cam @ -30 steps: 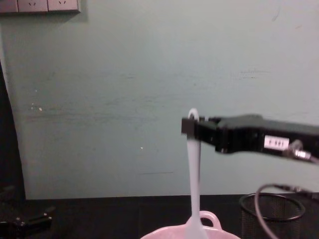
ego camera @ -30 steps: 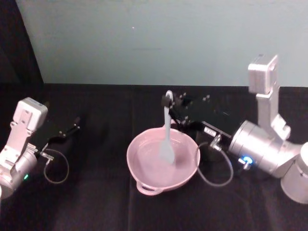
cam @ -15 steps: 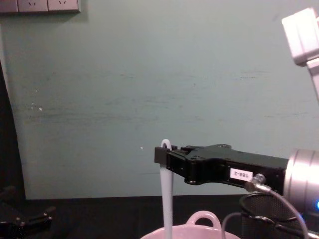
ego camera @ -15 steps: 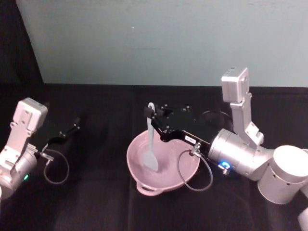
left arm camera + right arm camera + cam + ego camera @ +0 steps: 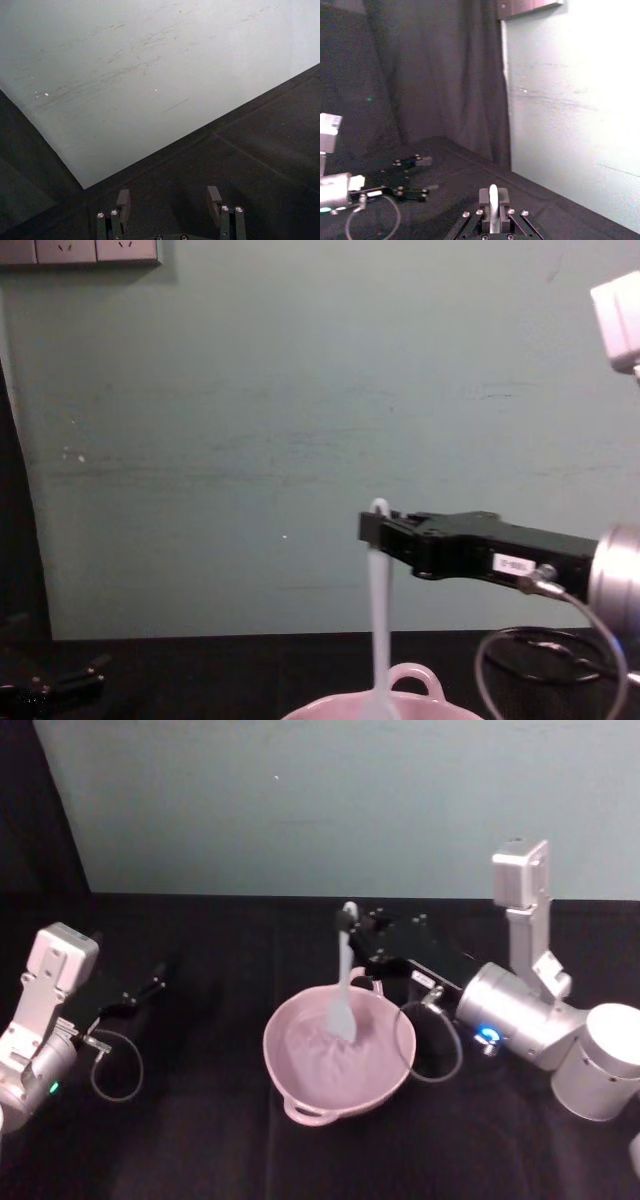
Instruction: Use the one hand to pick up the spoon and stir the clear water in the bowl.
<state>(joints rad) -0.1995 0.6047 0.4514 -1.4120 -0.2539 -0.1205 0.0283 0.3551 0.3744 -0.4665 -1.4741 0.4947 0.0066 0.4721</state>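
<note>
Head view: the right gripper (image 5: 349,923) is reaching in from the right over the far side of the bowl (image 5: 291,1093), clamping the spoon (image 5: 343,982) at the very top of its handle. The spoon is hanging near upright, with its flat head dipping into the water toward the far side of the bowl. The grey cable (image 5: 436,1056) is looping down just beside the bowl's right rim. The left gripper (image 5: 151,988) is sitting parked on the black table (image 5: 200,1140), well apart from the bowl.

Left wrist view: the left gripper (image 5: 168,199) is showing its fingers spread wide with nothing between them.

Right wrist view: the right gripper (image 5: 492,199) is pinching the spoon's looped end (image 5: 493,192) between its closed fingers.

Chest view: the right gripper (image 5: 374,526) is coming in level from the right, gripping just under the loop. The spoon (image 5: 378,620) is dropping straight down into the bowl (image 5: 425,704).

Risks, as I judge them: the grip is sitting far out at the handle end, so drag from the water or a knock against the bowl wall could be twisting the spoon in the fingers or pulling it loose. A wide sweep could be shoving the light bowl or sloshing water over the rim. The cable could be catching the rim.
</note>
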